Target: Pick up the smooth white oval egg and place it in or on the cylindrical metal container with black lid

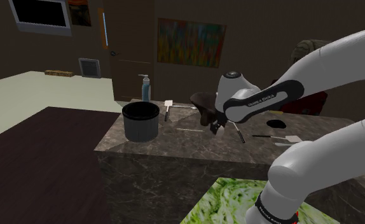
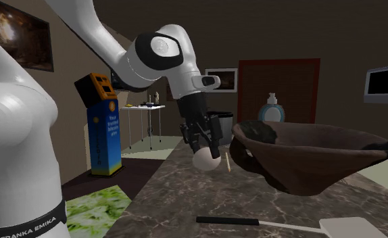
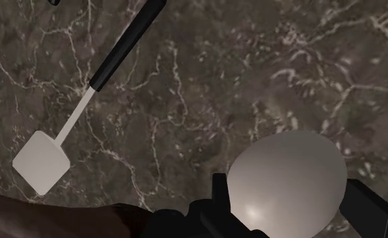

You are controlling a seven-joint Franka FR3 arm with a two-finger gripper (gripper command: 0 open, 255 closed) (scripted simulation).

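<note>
1. Wrist view, egg (image 3: 286, 179): smooth, white and oval. It is clamped between the 2 black fingers (image 3: 220, 196) of the gripper (image 3: 287, 191) and hangs over the bare marbled counter (image 3: 206, 81).
2. Gripper (image 2: 206, 154), second exterior view: it points down, closed around the egg (image 2: 207, 161). It is just beside the rim of the brown bowl (image 2: 307, 152) and apart from it.
3. Container (image 1: 140, 121), shoulder view: a dark cylinder with a black top. It stands upright near the counter's corner at that view's left, close to the front edge.
4. Open room: a strip of bare counter (image 1: 181, 137) lies between the gripper (image 1: 216, 126) and the container.
5. Spatula (image 1: 167, 108): white blade, black handle. It lies flat behind that strip, near the soap dispenser (image 1: 145, 87).
6. Second spatula (image 3: 84, 108): lies flat on the counter, well apart from the egg, its blade near the bowl's edge (image 3: 51, 218).
7. Front edge: the counter drops to a green mat (image 1: 232, 200).
</note>
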